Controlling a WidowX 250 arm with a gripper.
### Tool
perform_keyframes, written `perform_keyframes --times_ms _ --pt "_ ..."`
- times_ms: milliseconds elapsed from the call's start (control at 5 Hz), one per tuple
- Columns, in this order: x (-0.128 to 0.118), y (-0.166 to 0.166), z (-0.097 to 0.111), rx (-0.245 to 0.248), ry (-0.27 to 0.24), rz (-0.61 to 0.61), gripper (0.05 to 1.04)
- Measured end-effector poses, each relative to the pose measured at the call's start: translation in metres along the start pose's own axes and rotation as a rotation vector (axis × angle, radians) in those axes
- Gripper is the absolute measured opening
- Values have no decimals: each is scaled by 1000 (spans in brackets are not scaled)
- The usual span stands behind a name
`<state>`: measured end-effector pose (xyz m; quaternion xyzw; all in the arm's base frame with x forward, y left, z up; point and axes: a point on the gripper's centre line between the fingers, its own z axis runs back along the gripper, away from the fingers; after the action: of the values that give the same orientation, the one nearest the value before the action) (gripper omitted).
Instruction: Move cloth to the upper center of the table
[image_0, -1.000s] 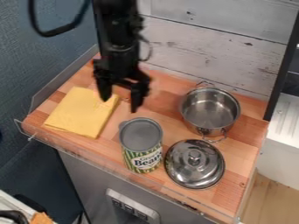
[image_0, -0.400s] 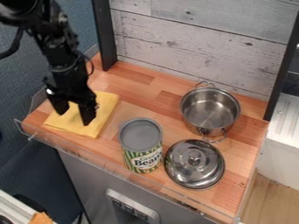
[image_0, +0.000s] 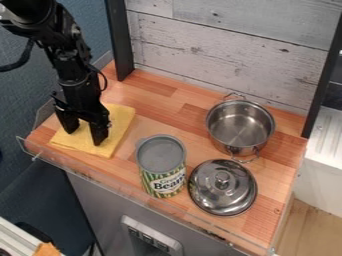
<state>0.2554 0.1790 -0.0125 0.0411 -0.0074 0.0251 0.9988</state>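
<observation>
In the camera view, we see the gripper (image_0: 84, 137) over the cloth (image_0: 115, 134), its jaws spread with nothing between them; we cannot tell whether the tips touch the fabric. The cloth lies flat near the counter's (image_0: 157, 105) front left corner. We see the can (image_0: 161, 155) and lid (image_0: 222, 187) toward the front edge, the pot (image_0: 239, 127) nearer the back edge.

High front view, slanting down, counter (image_0: 170, 107) near, facing plank wall (image_0: 234, 55)
</observation>
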Motion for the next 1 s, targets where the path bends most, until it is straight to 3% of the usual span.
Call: perform_keyframes --times_ms 400,800,1000 --pt "24 -18 -6 -30 -6 -54 1001" --pt "83 -81 -3 -87 -36 -207 1001" --pt "101 -99 -1 -92 -38 -248 1001"
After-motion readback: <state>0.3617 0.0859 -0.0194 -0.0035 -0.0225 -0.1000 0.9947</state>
